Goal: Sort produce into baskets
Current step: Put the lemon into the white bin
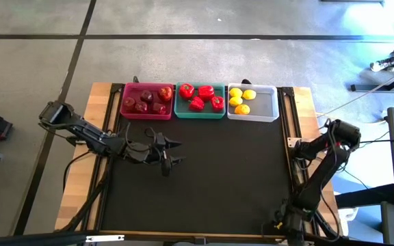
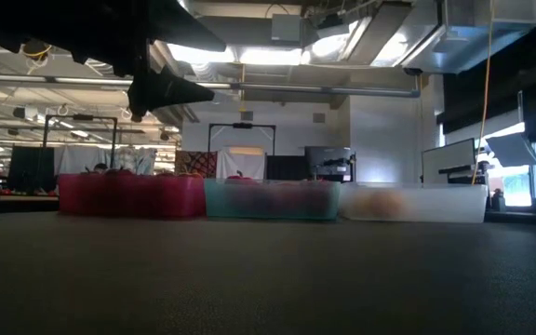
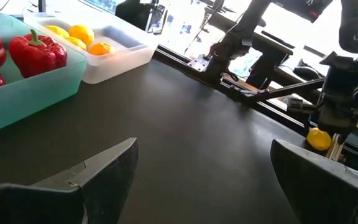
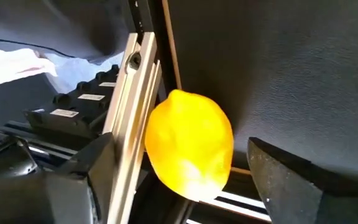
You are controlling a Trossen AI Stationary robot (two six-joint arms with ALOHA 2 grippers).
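Three baskets stand in a row at the table's far edge. The pink one [image 1: 146,100] holds dark red apples, the teal one [image 1: 200,100] holds red peppers [image 3: 37,53], and the white one [image 1: 252,102] holds lemons. My left gripper [image 1: 178,153] hangs open and empty above the mat, on the near side of the pink and teal baskets. My right gripper [image 4: 180,141] is low at the table's near right corner. It is open, with one finger on each side of a lone yellow lemon [image 4: 188,146] that lies against the metal edge rail [image 4: 129,106]. A gap shows on each side of the lemon.
The black mat [image 1: 211,184] covers the table. Metal rails run along its right edge [image 1: 287,130], beside my right arm's base. Cables and a black unit [image 4: 73,102] lie past the rail. The lemon also shows under my right arm in the left wrist view [image 3: 319,138].
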